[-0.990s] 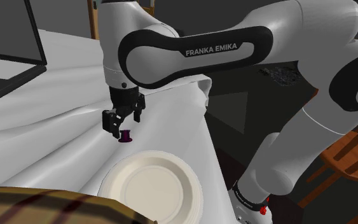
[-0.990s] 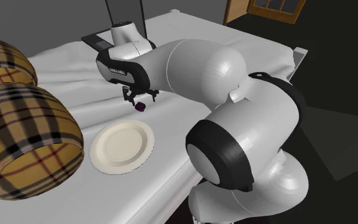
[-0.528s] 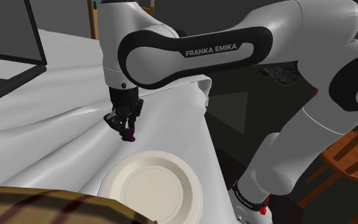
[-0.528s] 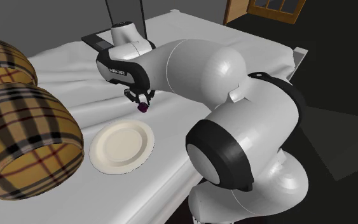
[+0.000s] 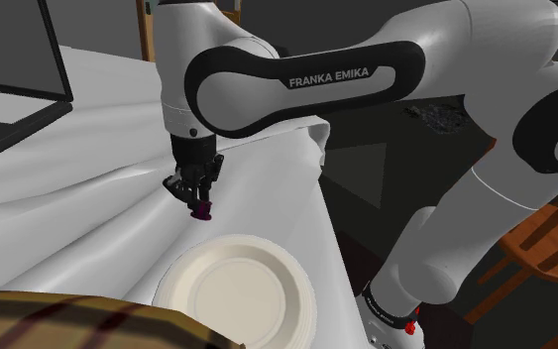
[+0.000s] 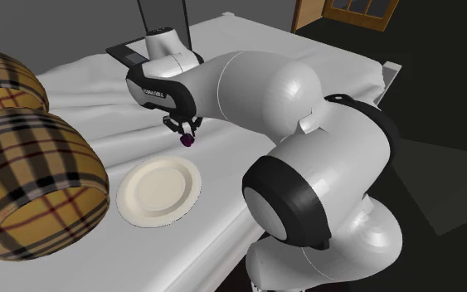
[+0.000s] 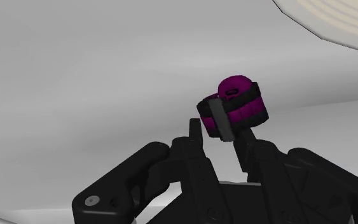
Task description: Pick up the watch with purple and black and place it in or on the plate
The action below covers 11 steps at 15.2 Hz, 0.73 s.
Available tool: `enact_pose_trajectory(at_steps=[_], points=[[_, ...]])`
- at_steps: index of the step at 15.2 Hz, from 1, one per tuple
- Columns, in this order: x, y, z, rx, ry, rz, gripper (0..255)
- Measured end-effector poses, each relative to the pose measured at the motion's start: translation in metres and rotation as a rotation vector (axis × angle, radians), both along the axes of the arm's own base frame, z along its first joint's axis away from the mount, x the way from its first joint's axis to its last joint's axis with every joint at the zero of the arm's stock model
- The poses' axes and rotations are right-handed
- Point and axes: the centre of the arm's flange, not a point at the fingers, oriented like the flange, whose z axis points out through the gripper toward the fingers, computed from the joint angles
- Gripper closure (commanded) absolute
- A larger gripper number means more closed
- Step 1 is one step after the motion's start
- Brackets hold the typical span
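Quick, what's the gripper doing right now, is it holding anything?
Gripper: closed, holding the purple and black watch between its fingertips.

The gripper (image 5: 198, 201), spread wide a second ago, has closed. It now clasps the purple and black watch (image 7: 233, 107) near the plate (image 5: 237, 290)

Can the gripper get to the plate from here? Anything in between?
Probably yes. The gripper, shut on the watch, sits close to the plate, with only bare sheet between them; the plaid cushion lies beyond the plate.
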Motion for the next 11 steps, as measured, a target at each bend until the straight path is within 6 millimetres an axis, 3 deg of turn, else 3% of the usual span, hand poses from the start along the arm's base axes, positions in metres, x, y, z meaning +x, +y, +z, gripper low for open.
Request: enact_pose_trajectory(at_steps=[10,11], points=[[-0.001,0.004,0.046,0.0,0.005,0.003,255],[-0.001,0.004,0.046,0.0,0.004,0.003,0]])
